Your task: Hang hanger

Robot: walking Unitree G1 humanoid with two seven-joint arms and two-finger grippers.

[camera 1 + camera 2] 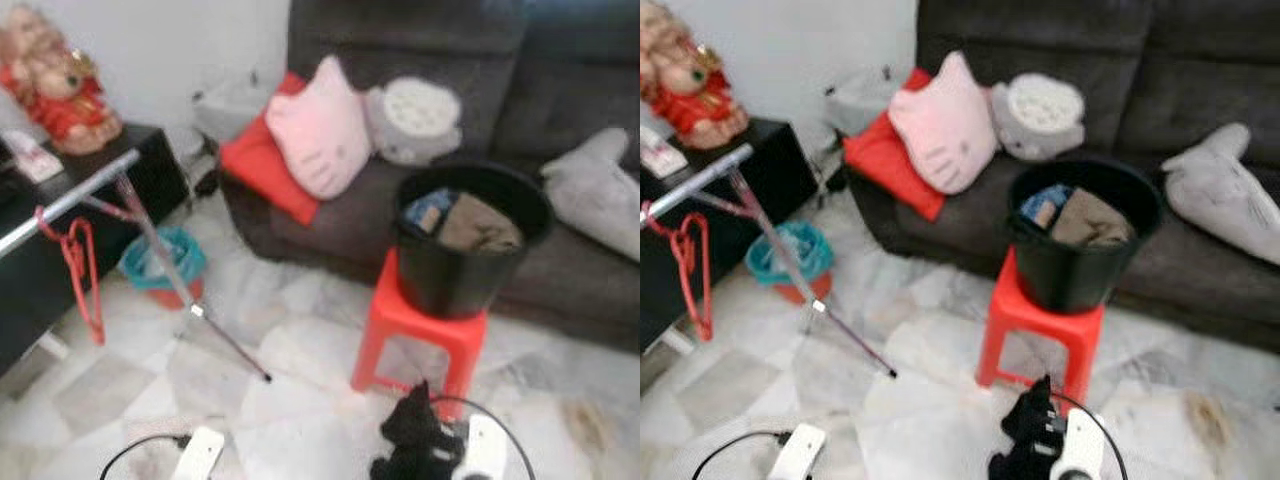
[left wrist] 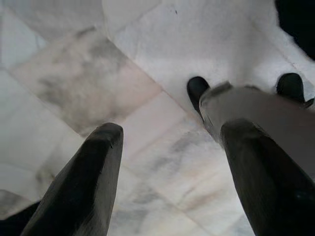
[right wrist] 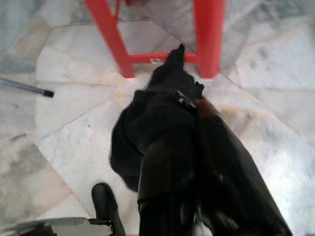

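red hanger [image 1: 80,275] hangs on silver rack bar [image 1: 65,200], left of red stool [image 1: 420,335]. black bucket [image 1: 465,235] w/ clothes sits on stool, sofa [image 1: 450,120] behind it. r gripper [image 3: 197,162] fingers clamped on black cloth [image 3: 147,128] just in front of stool. l gripper [image 2: 167,147] fingers wide over marble floor [image 2: 74,78]
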